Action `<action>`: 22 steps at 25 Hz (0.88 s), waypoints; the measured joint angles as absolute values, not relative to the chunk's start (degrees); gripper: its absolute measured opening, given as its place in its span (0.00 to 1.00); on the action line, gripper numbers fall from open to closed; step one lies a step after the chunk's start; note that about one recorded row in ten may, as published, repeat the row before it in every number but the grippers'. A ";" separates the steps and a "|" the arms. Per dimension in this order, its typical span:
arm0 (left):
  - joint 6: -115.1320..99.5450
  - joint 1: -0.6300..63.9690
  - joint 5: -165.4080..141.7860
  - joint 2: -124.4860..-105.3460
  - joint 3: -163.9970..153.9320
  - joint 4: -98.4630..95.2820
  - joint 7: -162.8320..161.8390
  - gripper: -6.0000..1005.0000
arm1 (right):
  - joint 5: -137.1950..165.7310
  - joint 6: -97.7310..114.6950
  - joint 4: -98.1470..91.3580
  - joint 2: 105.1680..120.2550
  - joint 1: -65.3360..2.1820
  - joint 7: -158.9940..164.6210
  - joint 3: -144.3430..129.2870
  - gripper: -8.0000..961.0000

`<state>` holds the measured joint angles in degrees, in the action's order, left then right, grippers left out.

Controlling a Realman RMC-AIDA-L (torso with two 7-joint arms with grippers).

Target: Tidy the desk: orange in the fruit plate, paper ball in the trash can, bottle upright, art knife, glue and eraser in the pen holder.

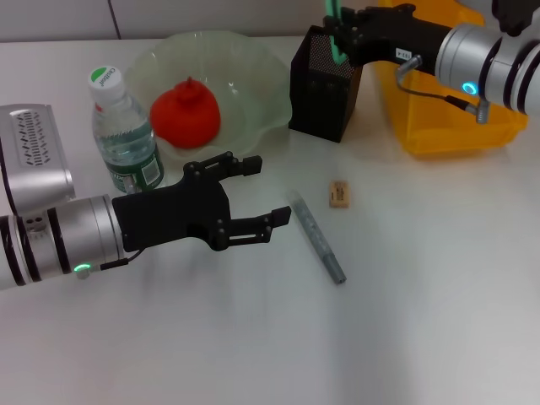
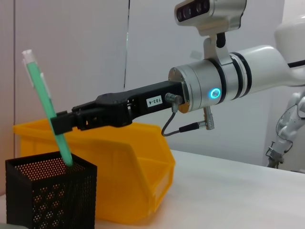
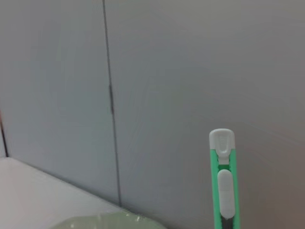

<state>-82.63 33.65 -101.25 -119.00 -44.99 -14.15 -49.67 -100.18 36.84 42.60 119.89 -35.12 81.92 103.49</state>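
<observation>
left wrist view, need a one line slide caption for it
Right gripper holds the green art knife tilted, its tip inside the black pen holder, yellow trash can behind.

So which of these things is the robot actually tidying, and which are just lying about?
Part of the job:
orange in fruit plate
bottle, upright
green art knife, held over pen holder
grey glue stick
eraser
trash can

Just lying about:
nothing visible

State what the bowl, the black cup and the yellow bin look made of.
Bowl: pale-green glass by its see-through, wavy rim, though it might be plastic. Black cup: likely metal mesh, its walls finely perforated. Yellow bin: smooth, glossy moulded plastic.
</observation>
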 joint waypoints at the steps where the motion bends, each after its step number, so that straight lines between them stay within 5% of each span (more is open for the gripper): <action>1: -82.46 33.67 -101.24 -119.03 -44.99 -14.15 -50.22 0.85 | -101.75 36.65 42.54 119.88 -34.93 80.45 103.49 0.19; 22: -79.61 34.35 -98.37 -118.80 -44.91 -14.15 -54.97 0.85 | -109.11 29.36 41.16 119.89 -35.70 72.73 95.60 0.19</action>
